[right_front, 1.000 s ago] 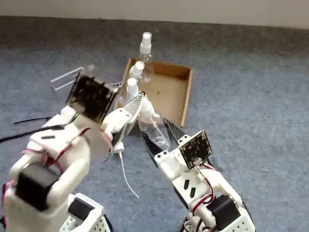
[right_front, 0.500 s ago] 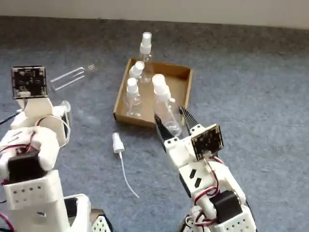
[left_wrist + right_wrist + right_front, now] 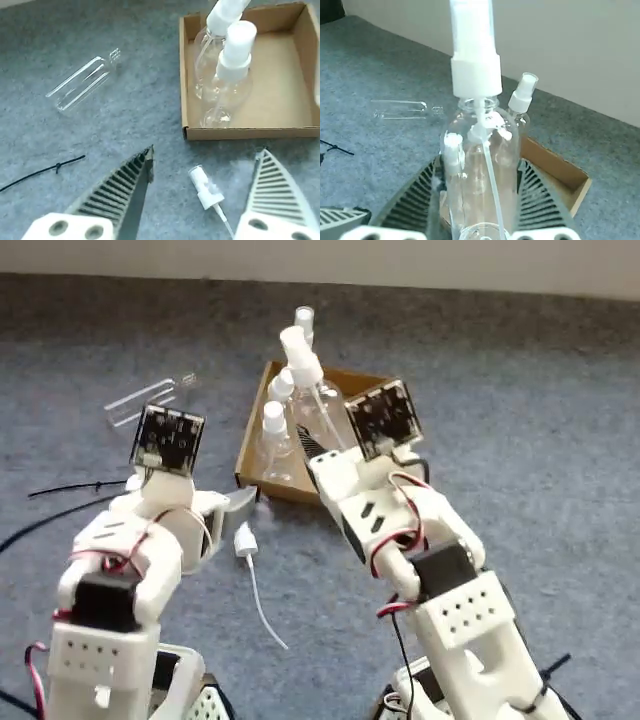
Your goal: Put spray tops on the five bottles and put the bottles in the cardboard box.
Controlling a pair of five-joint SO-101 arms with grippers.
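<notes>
Pinching a capped bottle (image 3: 312, 405) above the cardboard box (image 3: 262, 483) at 12 o'clock, the right end effector (image 3: 480, 167) should lower it straight down, clear of the standing bottles (image 3: 272, 437) on the box's 9 o'clock side.

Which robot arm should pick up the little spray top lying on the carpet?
Left, I think. The left hand is open just over the spray top. The right hand is full, gripping a bottle.

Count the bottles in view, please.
5. Three bottles stand in the box, one in the right end effector, one uncapped on the carpet.
</notes>
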